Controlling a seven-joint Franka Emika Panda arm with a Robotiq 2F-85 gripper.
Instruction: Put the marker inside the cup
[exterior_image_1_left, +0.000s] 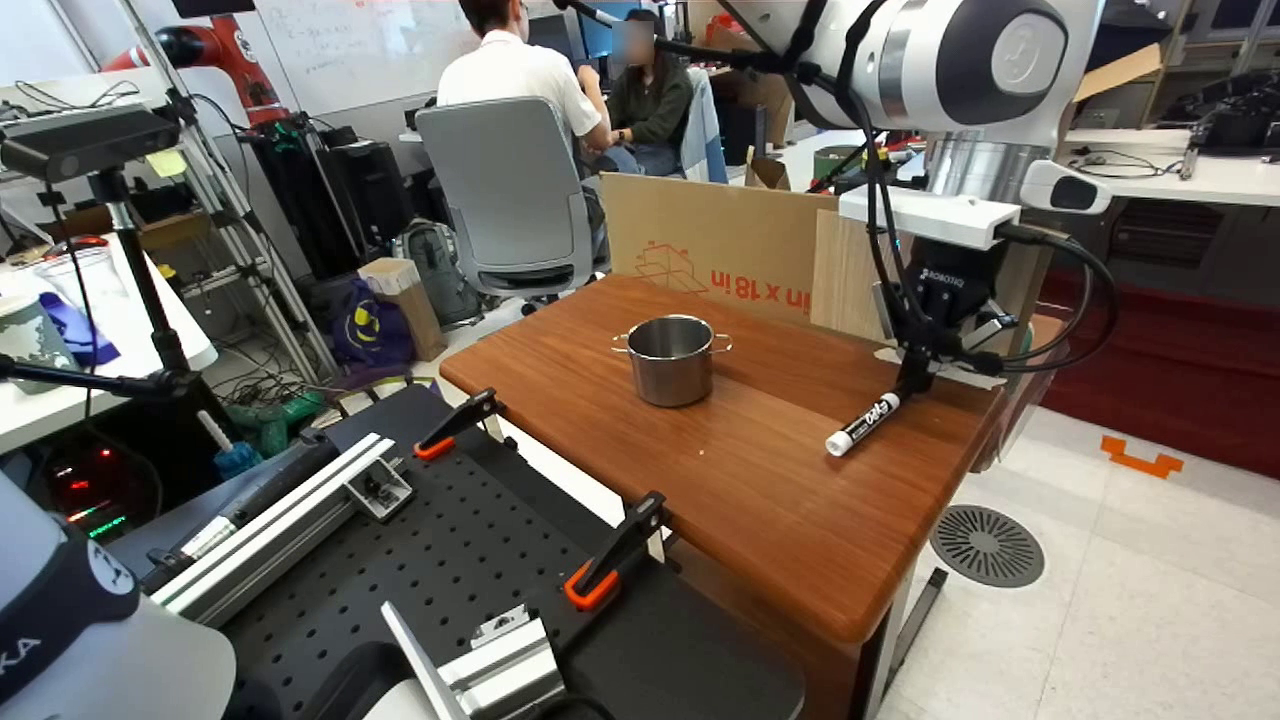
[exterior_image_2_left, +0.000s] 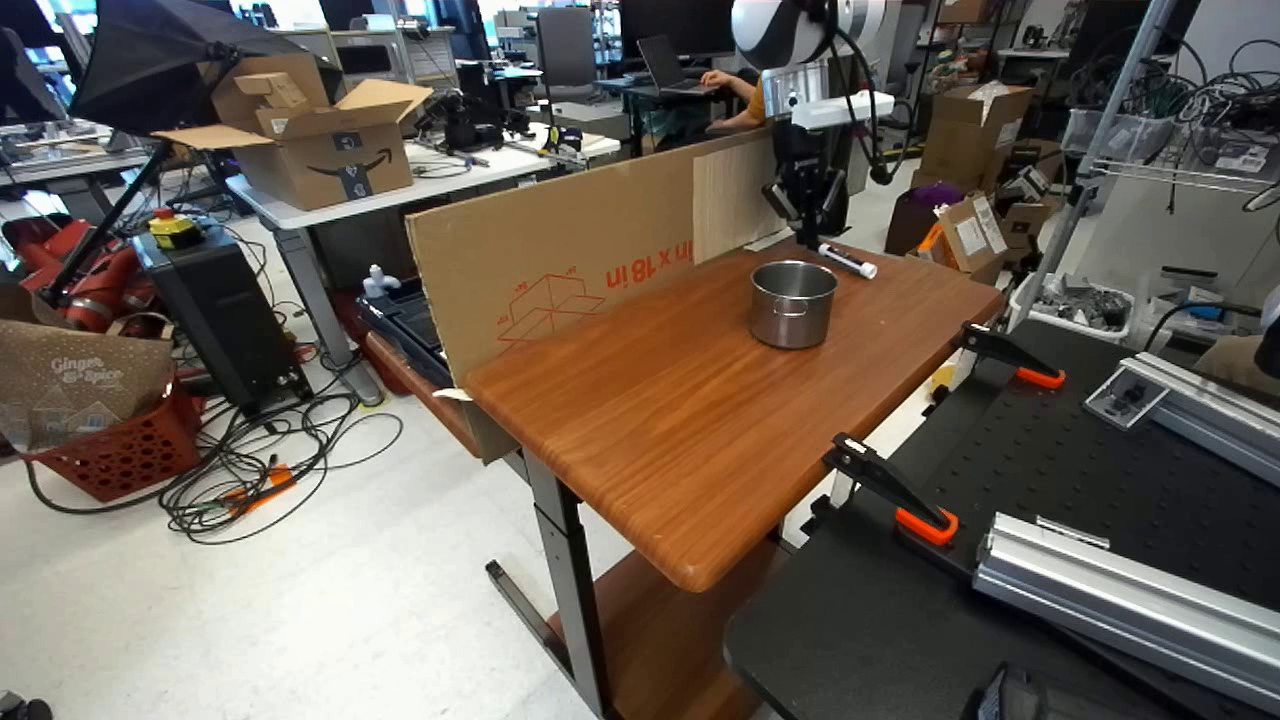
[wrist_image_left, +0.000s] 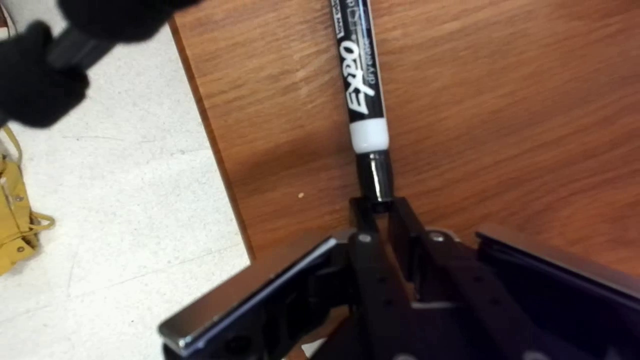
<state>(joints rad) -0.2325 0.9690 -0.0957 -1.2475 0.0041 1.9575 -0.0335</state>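
You've got the end effector (wrist_image_left: 380, 205) narrowed down on the marker (wrist_image_left: 361, 85): wrist view has the black cap (wrist_image_left: 375, 175) with its tip pinched between the fingertips (wrist_image_left: 361, 215), white band next, then the black EXPO dry erase label running out past the top of your view. In both exterior views your marker sticks out from the fingertips, white end pointing away; flat or tilted, on the wood or just above it, you can't tell. Your end effector is down low at the brown worktop (exterior_image_1_left: 760, 470), near the cardboard panel (exterior_image_1_left: 720, 225); wrist view puts a worktop edge to the left of your fingertips, with pale floor (wrist_image_left: 125, 200) beyond and something yellow (wrist_image_left: 12, 225) at the border, cut off. The cup (exterior_image_2_left: 790, 318): shiny silver-grey, upright on the worktop, wide mouth up, two thin side handles. Your marker is outside it, apart from it. Two black clamps (exterior_image_1_left: 622, 545) with orange pads sit at the edge of the perforated black board (exterior_image_1_left: 480, 540), just beside the worktop. Past the panel, in an exterior view, you get a person in a white shirt (exterior_image_1_left: 515, 75) on a grey chair (exterior_image_1_left: 510, 180), and a second person (exterior_image_1_left: 650, 105) in dark green next to them, face blurred.
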